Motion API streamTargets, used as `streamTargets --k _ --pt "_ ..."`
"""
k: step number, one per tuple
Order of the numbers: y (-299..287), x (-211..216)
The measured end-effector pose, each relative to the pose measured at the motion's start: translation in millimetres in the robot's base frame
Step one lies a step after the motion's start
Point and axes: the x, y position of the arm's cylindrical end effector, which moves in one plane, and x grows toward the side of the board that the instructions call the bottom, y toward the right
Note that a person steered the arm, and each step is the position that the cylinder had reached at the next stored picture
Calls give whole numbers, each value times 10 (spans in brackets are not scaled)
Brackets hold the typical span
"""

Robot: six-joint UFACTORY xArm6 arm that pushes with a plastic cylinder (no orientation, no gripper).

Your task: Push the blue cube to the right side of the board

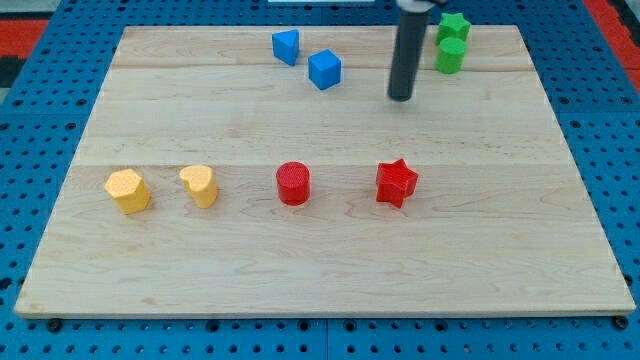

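Observation:
The blue cube (325, 69) sits near the view's top, a little left of centre, on the wooden board (320, 260). A second blue block (286, 46), wedge-like in shape, lies just up and left of it. My tip (401, 97) is the lower end of the dark rod and stands to the right of the blue cube, with a clear gap between them. It touches no block.
A green star (454, 26) and a green cylinder (451, 55) sit right of the rod at the top. Across the middle row lie a yellow hexagonal block (128, 190), a yellow heart-like block (200, 185), a red cylinder (293, 184) and a red star (396, 183).

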Motion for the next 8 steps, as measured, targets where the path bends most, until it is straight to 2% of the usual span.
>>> streamTargets --k 1,2,3,4,5,6,7,8 --pt "-1218 10" --pt "-1699 -326" --pt "-1247 -798" --pt "-525 -804" --pt "-291 -721" --pt "-314 -587" --pt "-766 -575" --pt "-968 -409"
